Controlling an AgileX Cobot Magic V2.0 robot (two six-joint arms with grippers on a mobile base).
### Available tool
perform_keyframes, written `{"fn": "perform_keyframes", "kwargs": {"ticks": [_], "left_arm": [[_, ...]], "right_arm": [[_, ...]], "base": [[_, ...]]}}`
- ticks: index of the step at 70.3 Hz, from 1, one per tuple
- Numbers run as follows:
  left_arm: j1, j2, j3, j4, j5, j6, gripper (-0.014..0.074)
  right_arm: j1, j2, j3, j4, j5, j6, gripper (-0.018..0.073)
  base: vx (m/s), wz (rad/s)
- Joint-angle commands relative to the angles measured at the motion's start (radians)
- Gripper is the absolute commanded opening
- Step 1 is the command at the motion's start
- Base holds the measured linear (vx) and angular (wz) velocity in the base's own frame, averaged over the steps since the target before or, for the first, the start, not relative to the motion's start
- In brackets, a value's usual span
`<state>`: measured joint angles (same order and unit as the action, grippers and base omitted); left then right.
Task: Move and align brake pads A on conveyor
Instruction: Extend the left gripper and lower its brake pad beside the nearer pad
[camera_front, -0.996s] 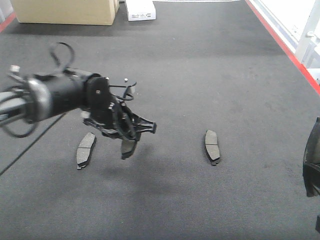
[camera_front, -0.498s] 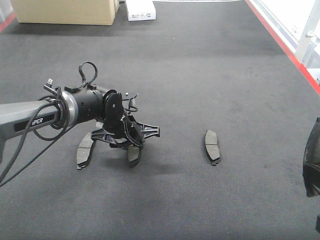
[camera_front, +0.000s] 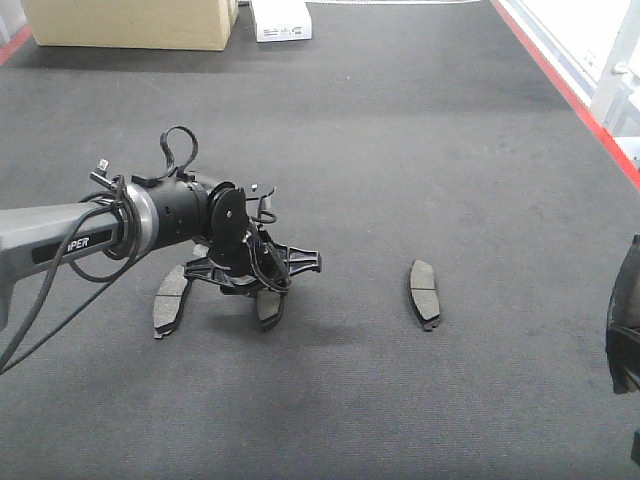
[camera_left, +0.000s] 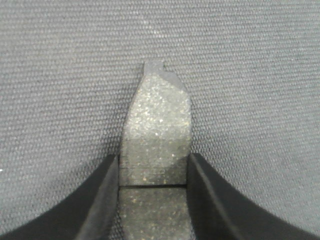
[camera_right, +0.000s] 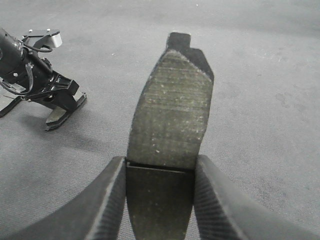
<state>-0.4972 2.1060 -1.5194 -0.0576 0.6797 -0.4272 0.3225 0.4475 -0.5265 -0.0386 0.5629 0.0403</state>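
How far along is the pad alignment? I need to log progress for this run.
Two brake pads already lie on the conveyor: the left pad and the right pad. The left gripper is setting a third pad down between them. The right gripper holds the fourth pad, not yet placed.

Four grooved grey brake pads A: two flat on conveyor (camera_front: 420, 150) at (camera_front: 172, 299) and (camera_front: 424, 292); two held, (camera_left: 157, 130) and (camera_right: 172, 112).

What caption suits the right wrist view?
Right gripper holding a brake pad above the conveyor, left arm working beyond.
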Motion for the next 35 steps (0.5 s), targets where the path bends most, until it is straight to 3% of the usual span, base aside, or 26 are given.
{"fn": "perform_keyframes", "kwargs": {"ticks": [1, 14, 35], "left_arm": [[-0.002, -0.063, -0.030, 0.009, -0.039, -0.021, 0.0376], [-0.002, -0.111, -0.030, 0.081, -0.056, -0.058, 0.0433], [-0.002, -0.297, 0.115, 0.211, -0.115, -0.064, 0.0388]], "right_arm": [[-0.001, 0.006, -0.031, -0.013, -0.093, -0.012, 0.0038], [-0.001, 0.006, -0.031, -0.013, -0.093, -0.012, 0.0038], [-0.001, 0.006, -0.031, -0.013, -0.093, -0.012, 0.0038]], "base": [[0.00, 0.00], [0.00, 0.00], [0.00, 0.00]]}}
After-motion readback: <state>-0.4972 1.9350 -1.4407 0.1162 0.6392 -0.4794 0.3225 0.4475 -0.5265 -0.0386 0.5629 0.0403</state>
